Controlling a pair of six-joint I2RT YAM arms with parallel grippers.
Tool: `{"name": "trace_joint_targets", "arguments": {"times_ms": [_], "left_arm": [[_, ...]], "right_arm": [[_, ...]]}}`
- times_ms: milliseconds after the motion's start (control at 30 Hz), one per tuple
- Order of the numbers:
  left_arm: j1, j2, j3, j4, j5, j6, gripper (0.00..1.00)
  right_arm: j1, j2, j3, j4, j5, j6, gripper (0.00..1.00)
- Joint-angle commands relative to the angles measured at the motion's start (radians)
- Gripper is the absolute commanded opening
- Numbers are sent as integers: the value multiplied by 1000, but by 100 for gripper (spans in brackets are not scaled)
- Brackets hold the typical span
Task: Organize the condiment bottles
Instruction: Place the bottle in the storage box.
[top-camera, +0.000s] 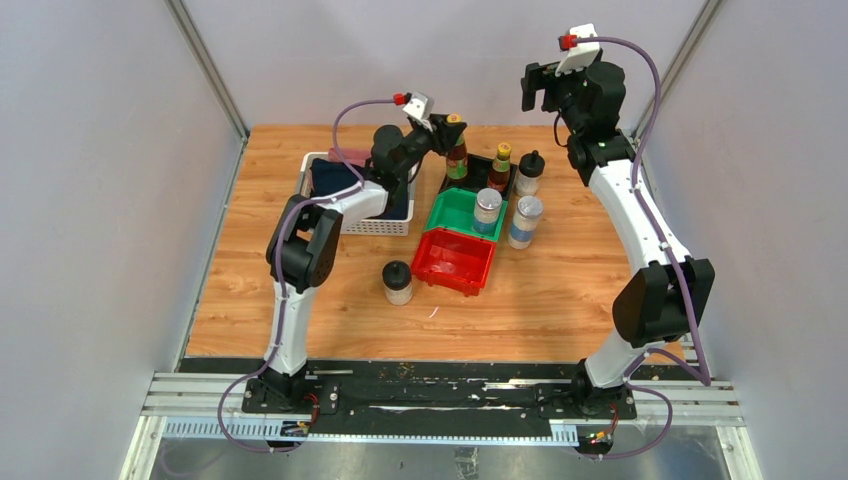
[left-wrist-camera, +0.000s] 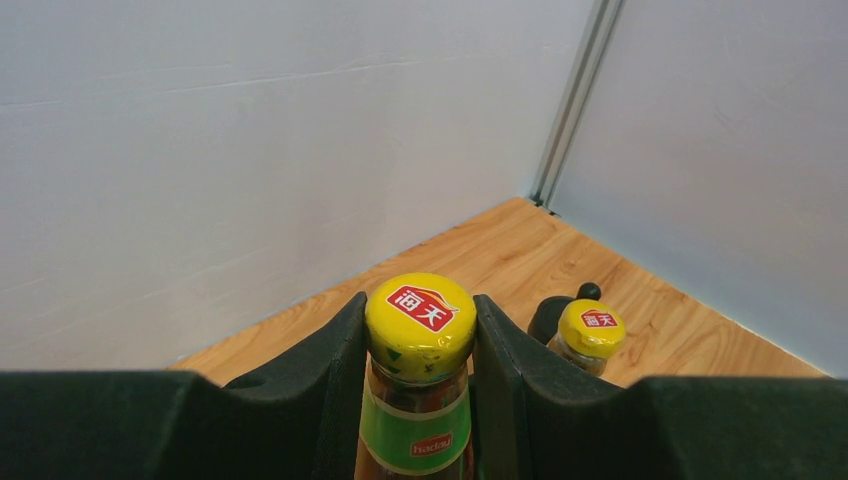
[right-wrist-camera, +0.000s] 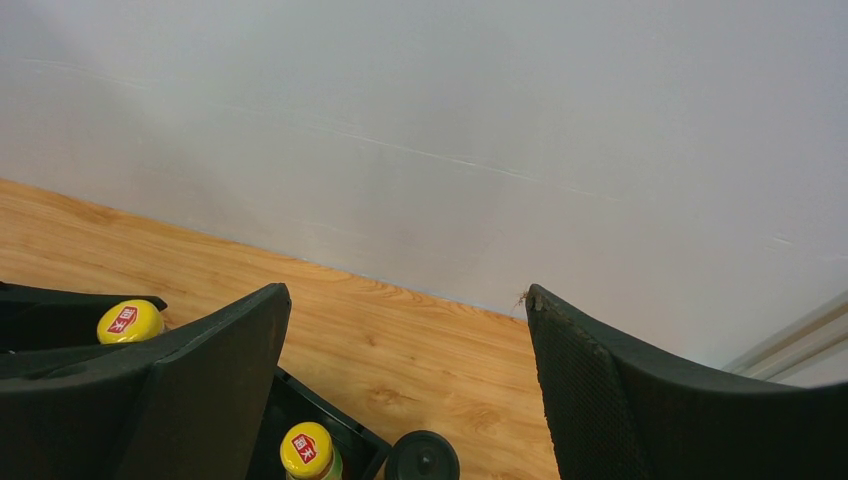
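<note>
My left gripper (top-camera: 450, 130) is shut on the yellow cap and neck of a slim dark sauce bottle (top-camera: 456, 152) at the left end of the black bin (top-camera: 478, 180); the left wrist view shows the cap (left-wrist-camera: 420, 325) squeezed between both fingers. The second sauce bottle (top-camera: 500, 165) stands in the black bin. One black-lidded jar (top-camera: 529, 172) stands just right of that bin, the other (top-camera: 397, 282) left of the red bin (top-camera: 455, 262). One shaker (top-camera: 487, 210) stands in the green bin (top-camera: 455, 212), the other (top-camera: 524, 221) on the table beside it. My right gripper (top-camera: 533, 90) is open and empty, raised high.
A white basket of dark cloth (top-camera: 355, 200) sits left of the bins, under my left arm. Grey walls close the table at the back and both sides. In the right wrist view I see the second sauce bottle's cap (right-wrist-camera: 306, 450) and a black jar lid (right-wrist-camera: 422, 460) below.
</note>
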Motion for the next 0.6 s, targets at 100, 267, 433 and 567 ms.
{"name": "trace_joint_targets", "arguments": {"times_ms": [100, 267, 433, 567], "left_arm": [[7, 4, 72, 110, 54, -9, 0], [8, 13, 76, 106, 60, -4, 0], [8, 25, 85, 103, 66, -4, 0], [7, 37, 95, 99, 71, -6, 0]], "right_arm": [[-19, -4, 0, 25, -8, -2, 91], [-20, 2, 0, 27, -10, -1, 91], [-22, 3, 2, 27, -11, 1, 91], [-24, 6, 2, 27, -13, 1, 91]]}}
